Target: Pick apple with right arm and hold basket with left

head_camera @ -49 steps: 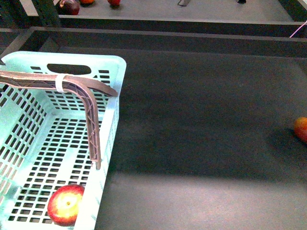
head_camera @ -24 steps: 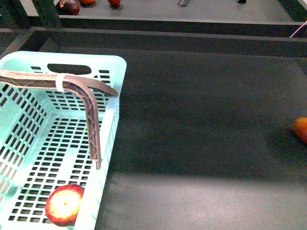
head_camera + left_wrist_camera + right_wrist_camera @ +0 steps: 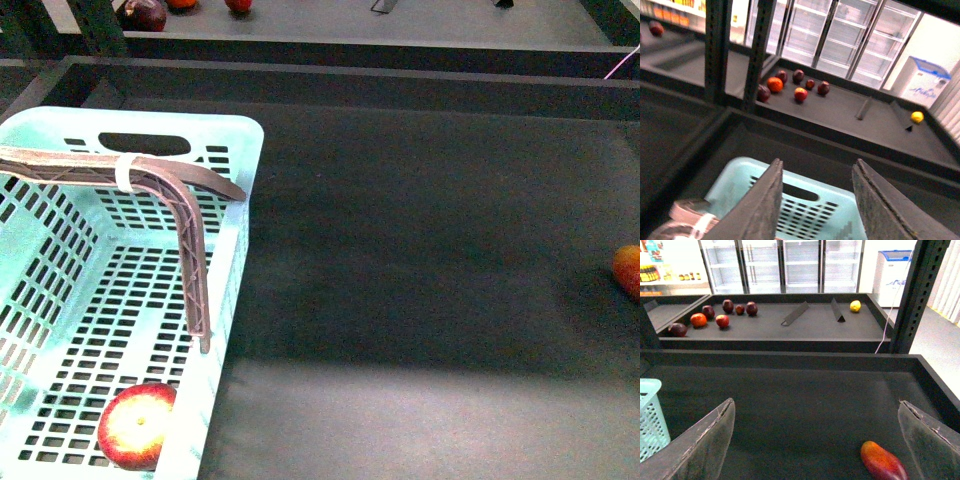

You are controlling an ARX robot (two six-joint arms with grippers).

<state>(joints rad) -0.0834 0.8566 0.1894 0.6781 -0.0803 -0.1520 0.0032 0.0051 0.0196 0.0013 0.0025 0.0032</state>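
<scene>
Presently: apple (image 3: 137,425) — lower left of frame, inside basket (image 3: 235,215); firm, smooth, bruisable, likely best gripped across its widest part. Left gripper (image 3: 815,197) and right gripper (image 3: 815,440) — both spread, empty.

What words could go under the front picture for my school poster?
A red apple lies in the near corner of a mint basket, with its grey-brown handle standing across its opening.
</scene>
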